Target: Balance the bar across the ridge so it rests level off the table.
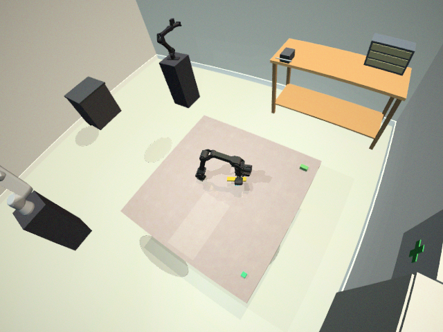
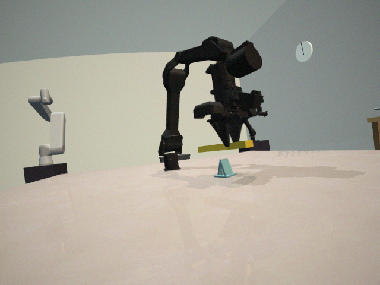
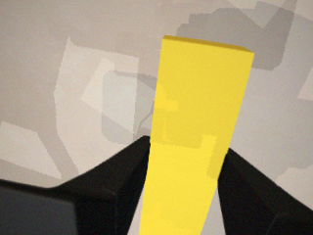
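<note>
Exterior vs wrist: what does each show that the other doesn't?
Only the exterior view shows the teal ridge standing on the table, with the bar held in the air above it, not touching it. Only the wrist view shows both fingers pressed against the bar's long sides; there the ridge is out of sight. Both show the gripper shut on the yellow bar.

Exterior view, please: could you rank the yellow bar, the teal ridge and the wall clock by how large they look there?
1. Yellow bar, held in the gripper, clearly the longest.
2. Teal ridge and wall clock: they look much alike, and the clock hangs far behind, so I would not rank them.
</note>
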Controlling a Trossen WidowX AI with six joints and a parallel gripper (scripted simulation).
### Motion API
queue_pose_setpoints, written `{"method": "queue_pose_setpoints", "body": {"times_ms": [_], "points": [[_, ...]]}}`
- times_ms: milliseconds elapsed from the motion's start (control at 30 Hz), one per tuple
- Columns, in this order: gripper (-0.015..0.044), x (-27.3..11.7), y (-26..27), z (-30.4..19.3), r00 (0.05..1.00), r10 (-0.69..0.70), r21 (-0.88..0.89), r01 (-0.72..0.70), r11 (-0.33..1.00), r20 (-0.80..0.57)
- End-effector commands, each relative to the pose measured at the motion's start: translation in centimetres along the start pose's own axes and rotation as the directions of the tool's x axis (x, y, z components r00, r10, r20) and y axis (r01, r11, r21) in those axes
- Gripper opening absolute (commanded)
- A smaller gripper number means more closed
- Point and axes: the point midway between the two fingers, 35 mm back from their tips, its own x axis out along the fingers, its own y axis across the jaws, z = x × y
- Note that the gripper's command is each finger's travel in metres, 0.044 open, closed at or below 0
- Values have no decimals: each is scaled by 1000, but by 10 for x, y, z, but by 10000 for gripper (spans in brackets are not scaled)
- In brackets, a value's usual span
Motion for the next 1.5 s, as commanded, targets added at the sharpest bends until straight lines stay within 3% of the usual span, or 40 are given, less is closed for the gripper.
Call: {"method": "queue_pose_setpoints", "body": {"times_ms": [0,1467], "points": [[0,7,0,-1,1000,-1,8,1,1000,-2],[0,15,-1,-2,1000,-1,9,1,1000,-3]]}}
